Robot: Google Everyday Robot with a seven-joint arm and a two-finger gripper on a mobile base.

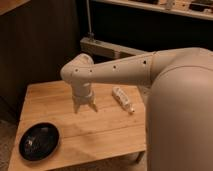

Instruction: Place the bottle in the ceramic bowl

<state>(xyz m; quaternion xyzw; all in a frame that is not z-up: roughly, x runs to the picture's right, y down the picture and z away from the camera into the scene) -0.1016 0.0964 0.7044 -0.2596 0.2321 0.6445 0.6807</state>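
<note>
Black and glossy, the round shallow ceramic bowl (39,141) sits at the far left, on the near left corner of the pale wooden table (105,135). We can make out some faint reflections on its inside, and we see no object lying in it.

Moving right, we come to the robot's two-finger gripper (84,107), which hangs over the middle of the tabletop, pointing straight down. Its fingers (76,108) stand spread apart, with only bare wood showing between them; they hold nothing. The tips do not touch the wood but hover well above it. The gripper is well apart from the bowl.

Further right, near the gripper but not touching it, lies the small whitish plastic bottle (121,98). It rests on its side on the table, close to the right edge, its narrow white cap pointing towards the near right. It is at the opposite side of the table from the bowl.

Above the bottle, the cream-coloured arm (120,72) stretches leftward from the large rounded robot body (182,120), which fills the right side of our view, and bends down at its wrist to the gripper.
</note>
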